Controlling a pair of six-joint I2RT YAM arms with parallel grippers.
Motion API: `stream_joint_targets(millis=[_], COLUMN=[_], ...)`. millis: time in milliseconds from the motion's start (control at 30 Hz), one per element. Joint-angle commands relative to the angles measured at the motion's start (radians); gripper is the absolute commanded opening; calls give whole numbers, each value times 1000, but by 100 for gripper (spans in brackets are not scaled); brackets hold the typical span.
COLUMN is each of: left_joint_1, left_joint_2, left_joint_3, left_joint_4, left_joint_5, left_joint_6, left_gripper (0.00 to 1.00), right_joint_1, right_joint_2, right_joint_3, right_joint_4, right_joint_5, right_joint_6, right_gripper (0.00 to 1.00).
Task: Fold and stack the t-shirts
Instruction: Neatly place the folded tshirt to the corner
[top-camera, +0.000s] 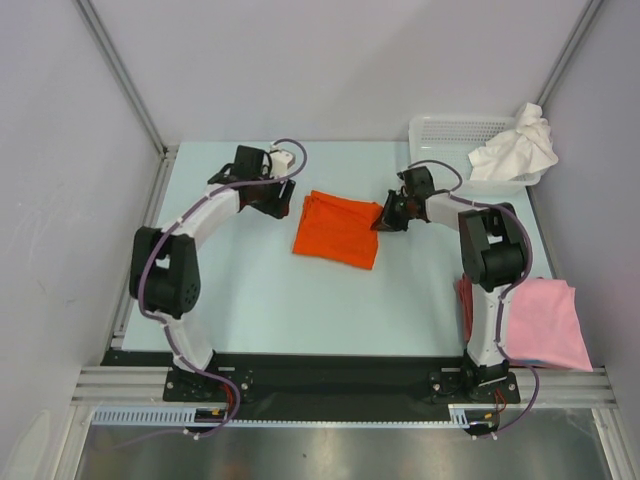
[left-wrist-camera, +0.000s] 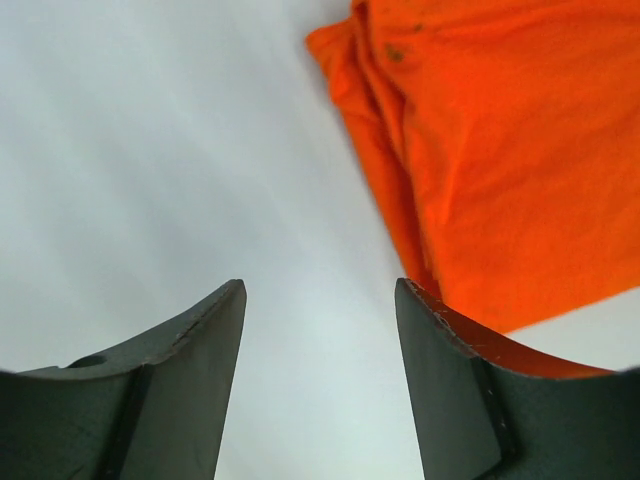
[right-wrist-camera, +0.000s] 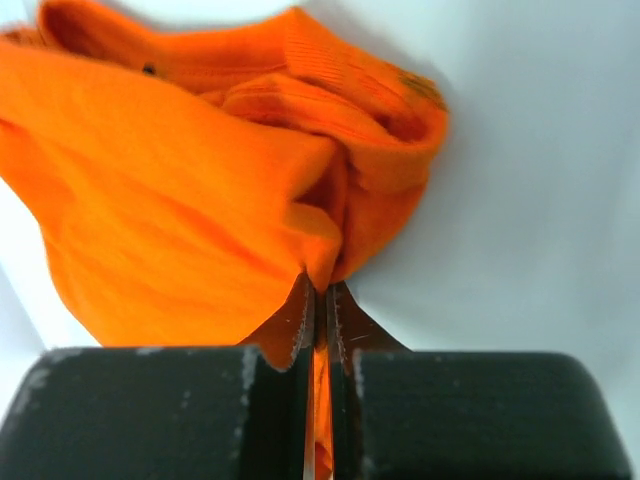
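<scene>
I had the right hand (right-wrist-camera: 320, 300) clamped on the bunched right edge of the orange t-shirt (top-camera: 338, 229), which lay mid-way across the table (top-camera: 260, 290). My left hand (left-wrist-camera: 320, 290) stood with jaws apart just beside its left edge, gripping nothing; the pink t-shirt (top-camera: 545, 322) lay at the near right corner

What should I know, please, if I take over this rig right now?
Left gripper: open, empty, beside the orange t-shirt's left edge.
Right gripper: shut on that shirt's right edge.
White t-shirt: crumpled, draped over the basket, far right.
Pink t-shirts: flat at the near right edge of the table; count unclear.
Done: orange looks partly folded.
Left: finish it, fold the white, stack all.
</scene>
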Motion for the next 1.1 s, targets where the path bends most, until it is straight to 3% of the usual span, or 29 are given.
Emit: stream_joint_targets(millis=[0, 167, 300, 467, 667, 967, 1067], left_joint_1=[44, 75, 96, 119, 146, 159, 172], left_joint_2=[-132, -240, -310, -329, -314, -272, -263], left_joint_3=[-69, -174, -212, -225, -206, -133, -114], left_joint_4=[-17, 20, 40, 49, 55, 49, 49], left_joint_5=[51, 58, 76, 107, 140, 150, 154], left_joint_6=[37, 78, 95, 107, 119, 147, 146], left_gripper=[67, 67, 67, 67, 66, 66, 66], right_joint_1=[-8, 11, 33, 51, 111, 195, 240], right_joint_2=[-92, -264, -350, -349, -417, -537, -511], right_joint_3=[31, -15, -40, 17, 38, 95, 60], right_joint_4=[-217, -539, -720, -947, -1033, -1067, -1166], right_joint_5=[38, 177, 329, 550, 754, 776, 936], right_joint_6=[-202, -410, -461, -477, -461, -549, -625], right_gripper=[0, 0, 0, 0, 0, 0, 0])
